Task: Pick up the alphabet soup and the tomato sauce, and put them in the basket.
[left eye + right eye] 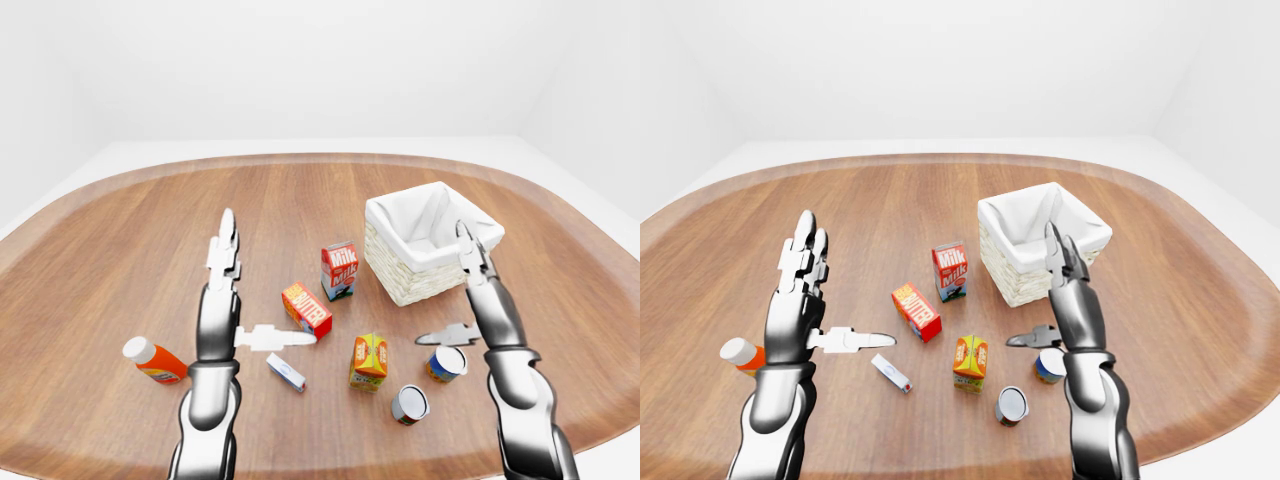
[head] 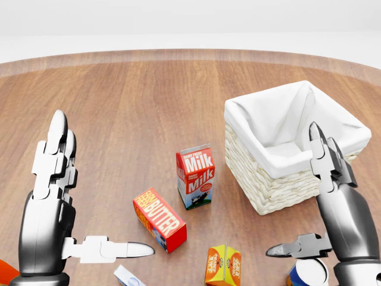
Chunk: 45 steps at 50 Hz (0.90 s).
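Note:
Two cans stand near the bottom right of the left-eye view: a blue-and-orange one (image 1: pixel 446 364) and, lower left of it, a red-labelled one (image 1: pixel 409 404); their label text is too small to read. The white-lined wicker basket (image 1: pixel 395 283) sits above them and holds nothing that I can see. My right hand (image 1: pixel 442 285) is open, fingers pointing up in front of the basket, with its thumb just above the blue-and-orange can (image 2: pixel 306 274). My left hand (image 1: pixel 268 280) is open too, at the left, thumb pointing toward the butter box (image 1: pixel 307 310). Neither hand holds anything.
A milk carton (image 1: pixel 339 270) stands left of the basket. An orange juice carton (image 1: pixel 369 361) stands between the butter box and the cans. A small white-and-blue box (image 1: pixel 286 372) and a ketchup bottle (image 1: pixel 155 360) lie at the lower left. The round wooden table's edge (image 1: pixel 600 440) runs behind the basket.

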Motion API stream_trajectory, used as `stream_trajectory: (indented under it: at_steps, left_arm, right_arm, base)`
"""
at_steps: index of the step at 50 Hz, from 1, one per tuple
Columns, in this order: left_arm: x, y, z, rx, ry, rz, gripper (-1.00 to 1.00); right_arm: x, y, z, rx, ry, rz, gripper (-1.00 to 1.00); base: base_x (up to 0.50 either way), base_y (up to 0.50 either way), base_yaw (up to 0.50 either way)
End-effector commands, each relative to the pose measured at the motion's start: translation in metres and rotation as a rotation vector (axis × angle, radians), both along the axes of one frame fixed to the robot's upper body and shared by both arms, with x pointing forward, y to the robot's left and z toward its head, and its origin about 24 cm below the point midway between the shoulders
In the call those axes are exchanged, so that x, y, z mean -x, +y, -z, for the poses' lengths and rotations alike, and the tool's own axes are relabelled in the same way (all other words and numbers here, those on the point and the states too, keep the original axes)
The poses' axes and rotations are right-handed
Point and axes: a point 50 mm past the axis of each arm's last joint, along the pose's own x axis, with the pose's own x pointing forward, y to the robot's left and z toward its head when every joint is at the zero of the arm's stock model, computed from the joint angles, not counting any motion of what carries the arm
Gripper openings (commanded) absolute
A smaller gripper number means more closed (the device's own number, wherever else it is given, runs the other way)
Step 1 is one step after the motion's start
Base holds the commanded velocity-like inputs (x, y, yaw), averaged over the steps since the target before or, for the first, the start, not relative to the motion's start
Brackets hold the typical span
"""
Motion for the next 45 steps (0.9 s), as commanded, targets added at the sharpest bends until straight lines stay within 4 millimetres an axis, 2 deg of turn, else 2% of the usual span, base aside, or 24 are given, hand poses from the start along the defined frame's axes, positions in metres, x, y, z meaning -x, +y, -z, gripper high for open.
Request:
stream_trajectory:
  at_steps: [1, 8, 23, 24, 28, 34, 45]
  left_arm:
    - [0.001, 0.000, 0.000, -0.004, -0.001, 0.002, 1.00]
    - [0.000, 0.000, 0.000, -0.005, -0.001, 0.002, 1.00]
    - [-0.001, 0.000, 0.001, -0.005, 0.004, -0.002, 1.00]
    - [-0.001, 0.000, 0.001, -0.006, 0.004, -0.003, 1.00]
    - [-0.001, 0.000, -0.001, -0.007, -0.004, -0.002, 1.00]
    - [-0.001, 0.000, 0.000, -0.008, 0.000, -0.002, 1.00]
    - [-0.001, 0.000, 0.001, -0.010, 0.004, -0.001, 1.00]
  right_arm:
    - [0.001, -0.011, 0.006, 0.138, 0.060, 0.059, 1.00]
    - [0.003, -0.015, 0.011, 0.186, 0.099, 0.074, 1.00]
    - [0.014, -0.019, -0.006, 0.240, 0.097, 0.071, 1.00]
    - [0.017, -0.021, -0.013, 0.273, 0.080, 0.085, 1.00]
    - [0.019, -0.026, -0.017, 0.327, 0.072, 0.131, 1.00]
    - [0.025, -0.028, -0.017, 0.370, 0.090, 0.165, 1.00]
    - [0.024, -0.034, -0.010, 0.435, 0.122, 0.210, 1.00]
  base:
    - [0.00, 0.00, 0.00]
    - [0.00, 0.00, 0.00]
    - [0.00, 0.00, 0.00]
    - [0.00, 0.00, 0.00]
    - [0.00, 0.00, 0.00]
    - [0.00, 0.00, 0.00]
    - [0.00, 0.00, 0.00]
